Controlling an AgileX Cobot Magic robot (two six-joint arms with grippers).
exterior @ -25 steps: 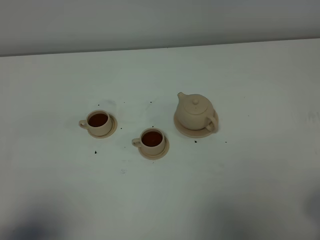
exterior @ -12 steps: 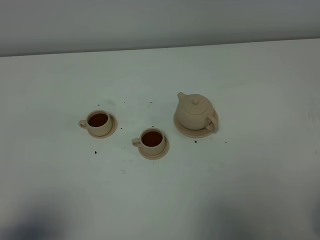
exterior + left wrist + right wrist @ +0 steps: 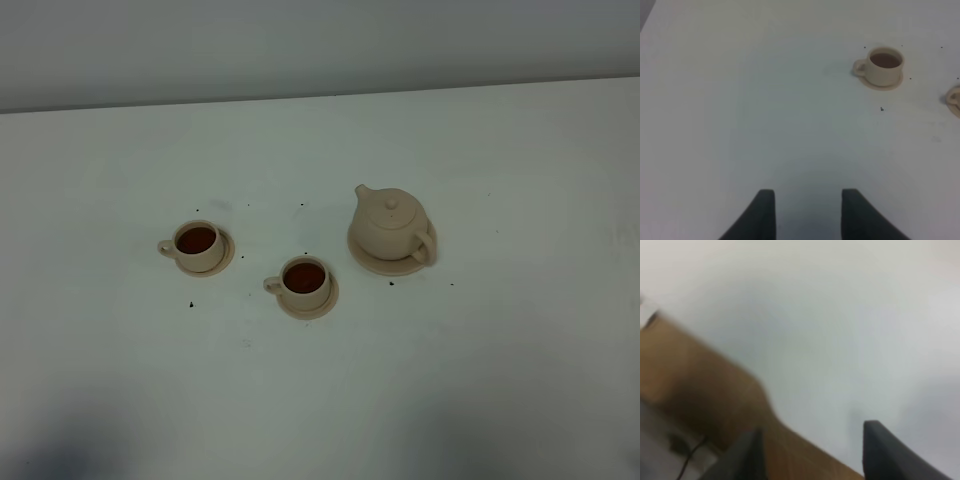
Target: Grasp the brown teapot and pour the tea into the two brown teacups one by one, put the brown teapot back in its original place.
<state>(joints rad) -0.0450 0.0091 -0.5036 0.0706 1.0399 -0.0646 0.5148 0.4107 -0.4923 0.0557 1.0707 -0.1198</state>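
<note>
teapot (image 3: 391,225) shows only from high camera; both grippers (image 3: 807,212) (image 3: 812,452) spread, empty.

A bare test bench in a lab or studio is suggested rather than a home. A plain white table (image 3: 320,390) is set against a blank grey wall (image 3: 320,45), with no furnishings seen. In the blurred right wrist view, a brown floor (image 3: 700,390) and a dark cable (image 3: 685,455) are glimpsed.
</note>
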